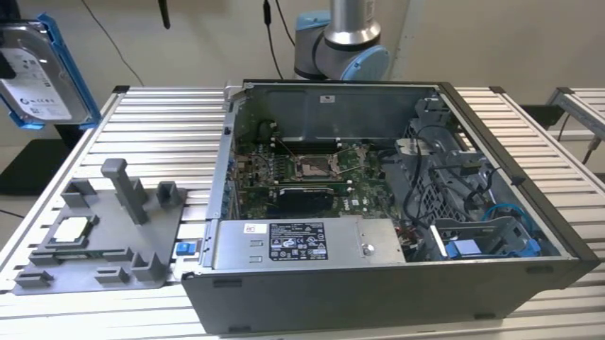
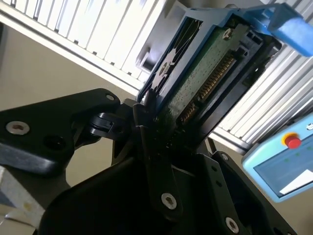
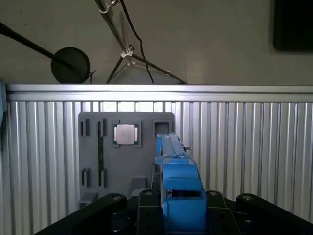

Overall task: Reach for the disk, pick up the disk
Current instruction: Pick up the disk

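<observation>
I find the gripper (image 2: 164, 134) clamped shut on one end of the disk (image 1: 40, 71), which hangs in the air at the exterior view's upper left, clear of the table (image 1: 142, 120). I judge the pickup done. Any further move calls for a firm hold.

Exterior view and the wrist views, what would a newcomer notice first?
The disk, silver with blue rails, hangs high at the exterior view's upper left, clamped in the black tool. An open computer case sits mid-table, boards bared, with a grey fixture plate beside it on the exterior view's left.
</observation>
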Tool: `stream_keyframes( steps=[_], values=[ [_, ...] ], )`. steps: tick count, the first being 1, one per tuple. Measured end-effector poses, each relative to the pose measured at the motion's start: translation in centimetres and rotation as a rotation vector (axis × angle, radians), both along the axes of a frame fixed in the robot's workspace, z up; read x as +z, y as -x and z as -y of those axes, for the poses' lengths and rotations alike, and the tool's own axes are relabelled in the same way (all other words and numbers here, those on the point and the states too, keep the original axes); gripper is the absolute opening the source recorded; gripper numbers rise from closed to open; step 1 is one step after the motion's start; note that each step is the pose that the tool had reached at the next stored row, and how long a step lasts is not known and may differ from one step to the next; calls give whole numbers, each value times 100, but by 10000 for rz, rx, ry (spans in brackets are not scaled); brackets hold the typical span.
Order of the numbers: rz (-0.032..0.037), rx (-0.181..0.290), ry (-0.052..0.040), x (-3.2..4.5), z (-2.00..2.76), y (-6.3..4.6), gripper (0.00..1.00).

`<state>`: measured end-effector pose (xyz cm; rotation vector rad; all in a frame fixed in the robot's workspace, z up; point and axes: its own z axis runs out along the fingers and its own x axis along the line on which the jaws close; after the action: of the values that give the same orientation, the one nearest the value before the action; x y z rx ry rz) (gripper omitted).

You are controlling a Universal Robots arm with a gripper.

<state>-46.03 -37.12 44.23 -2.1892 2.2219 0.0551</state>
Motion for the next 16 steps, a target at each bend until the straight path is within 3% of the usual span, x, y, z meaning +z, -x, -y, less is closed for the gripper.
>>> stream_keyframes(
  steps=[7,16],
  values=[
    [1,1,0,163,0,0,0],
    [0,1,0,440,0,0,0]
  ],
)
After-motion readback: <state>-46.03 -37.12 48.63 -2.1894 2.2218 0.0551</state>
